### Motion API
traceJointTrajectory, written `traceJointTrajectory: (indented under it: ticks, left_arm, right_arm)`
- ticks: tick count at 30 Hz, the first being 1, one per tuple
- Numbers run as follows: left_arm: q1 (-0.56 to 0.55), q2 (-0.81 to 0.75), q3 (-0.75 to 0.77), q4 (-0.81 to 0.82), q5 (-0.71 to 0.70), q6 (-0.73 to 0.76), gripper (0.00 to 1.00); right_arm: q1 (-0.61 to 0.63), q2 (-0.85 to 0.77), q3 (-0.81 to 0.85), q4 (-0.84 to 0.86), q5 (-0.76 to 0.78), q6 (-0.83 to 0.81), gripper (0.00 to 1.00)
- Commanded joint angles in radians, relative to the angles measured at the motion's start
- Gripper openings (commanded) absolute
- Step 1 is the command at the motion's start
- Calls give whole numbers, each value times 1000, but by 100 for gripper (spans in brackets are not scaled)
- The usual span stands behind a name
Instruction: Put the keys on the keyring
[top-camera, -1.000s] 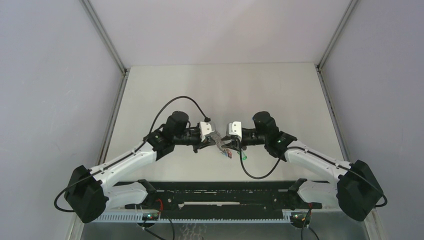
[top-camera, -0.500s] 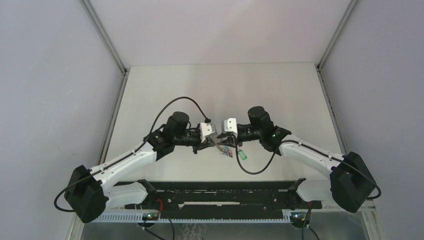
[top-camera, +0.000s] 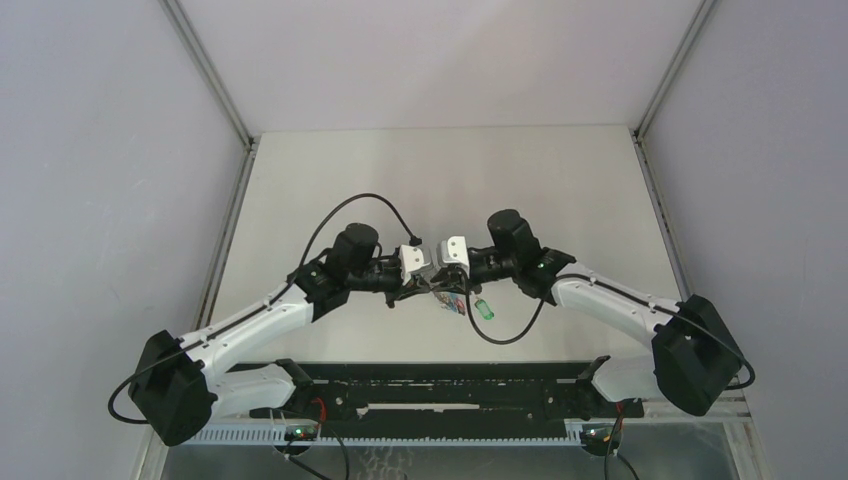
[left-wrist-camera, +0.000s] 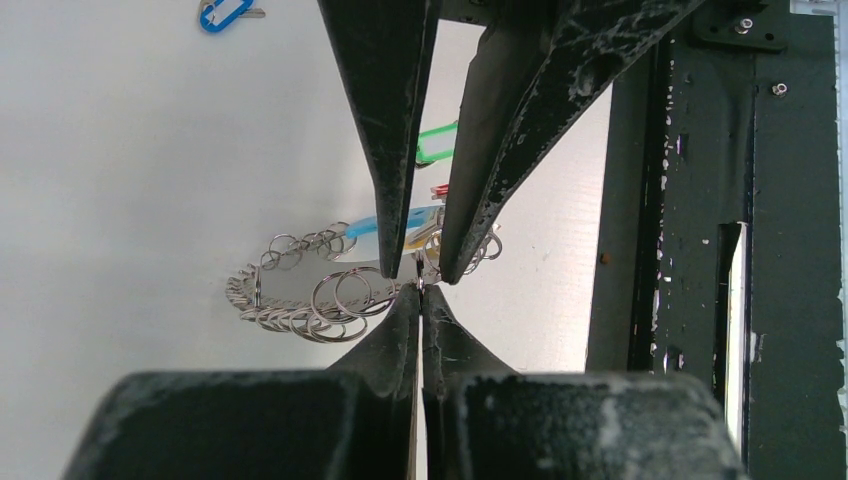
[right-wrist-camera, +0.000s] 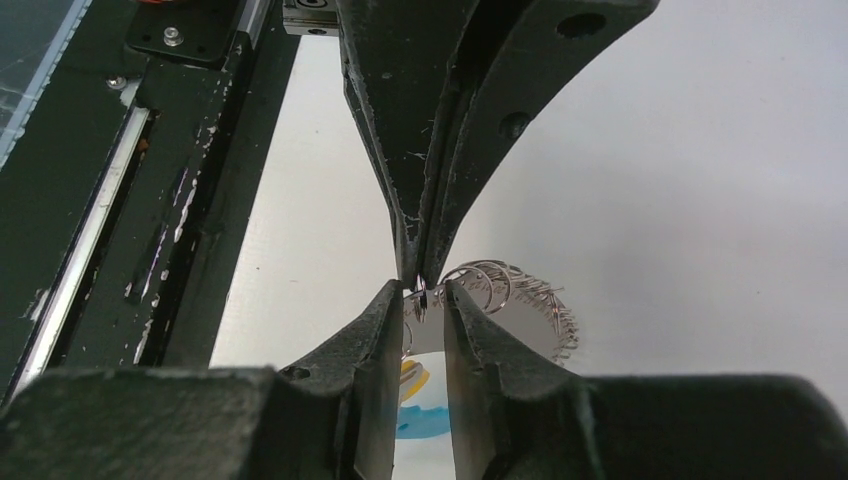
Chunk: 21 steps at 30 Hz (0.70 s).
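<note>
Mid-frame in the top view, left fingers (left-wrist-camera: 397, 335) pinch shut on a link of the keyring (left-wrist-camera: 290, 320) over the tabletop (left-wrist-camera: 120, 200), right fingers (right-wrist-camera: 375, 335) narrowly straddling it, green key (left-wrist-camera: 437, 143) loose nearby; ring-opening step, next probably a precise nip there.

Robotics lab cell, bare grey walls (top-camera: 100, 220), white tabletop (top-camera: 440, 170)
</note>
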Motion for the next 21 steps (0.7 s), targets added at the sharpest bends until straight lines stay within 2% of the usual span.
traceJointTrajectory:
  ticks: [1, 7, 9, 12, 15, 17, 21]
  left_arm:
    - [-6, -29, 37, 41, 26, 9, 0]
    - [-7, -34, 34, 44, 30, 8, 0]
    - [-7, -37, 30, 47, 31, 8, 0]
    - [-8, -40, 24, 54, 38, 11, 0]
    - [-7, -48, 12, 65, 41, 18, 0]
    - [-7, -55, 1, 76, 39, 23, 4]
    - [-7, -78, -39, 142, 10, 14, 21]
  right_arm:
    - [9, 12, 46, -3, -33, -23, 18]
    - [9, 23, 61, -31, -33, -31, 16]
    - [9, 28, 68, -41, -30, -36, 12]
    - [7, 29, 74, -47, -35, -30, 0]
    - [-1, 17, 75, -29, -45, 1, 0]
    - [-11, 6, 76, -15, -53, 26, 0]
    - [-27, -15, 60, 35, -66, 80, 0]
